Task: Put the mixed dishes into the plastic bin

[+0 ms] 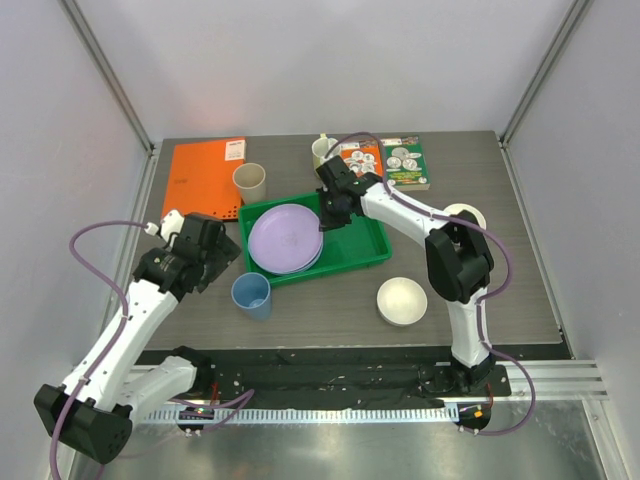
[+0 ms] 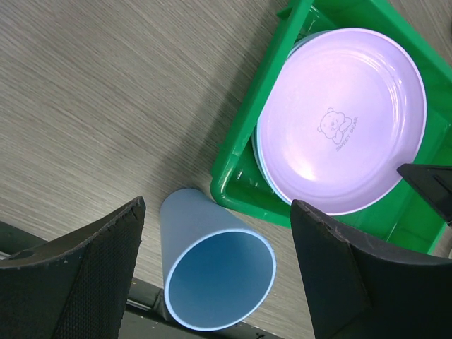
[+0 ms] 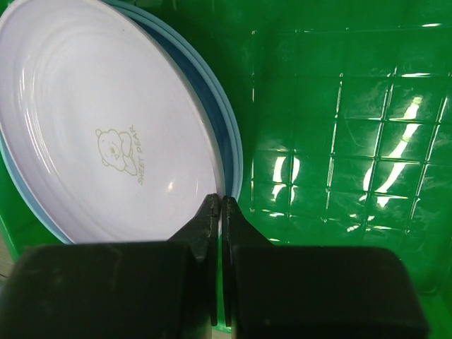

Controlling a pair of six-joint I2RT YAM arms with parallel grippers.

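The grey wood-grain worktop (image 1: 500, 290) is closed in by white panels on the left, far and right sides, with metal posts at the 2 far corners.

The plastic bin (image 1: 365, 245) lies slightly askew at the worktop's centre. The lilac plate (image 1: 283, 237) fills its left half, and its ribbed right half is bare. Only the right wrist view shows the light blue plates (image 3: 229, 141) as 2 rims stacked under the lilac one.

The orange folder (image 1: 205, 178) lies flat in the far left corner. The cream bowl (image 1: 402, 300) sits outside the bin toward the near right, with open worktop around it. A white round dish (image 1: 468, 213) near the right edge is half hidden by the right arm.

The blue cup (image 1: 251, 294) stands just off the bin's near left corner and the beige cup (image 1: 250, 183) off its far left corner. A mug (image 1: 322, 150) and 2 printed cards (image 1: 405, 162) line the far edge.

The left gripper (image 2: 217, 205) hangs beside the blue cup with jaws spread wide, touching nothing. The right gripper (image 3: 219, 201) has its jaws pressed together at the plates' right rim. Whether a rim is caught between them cannot be told.
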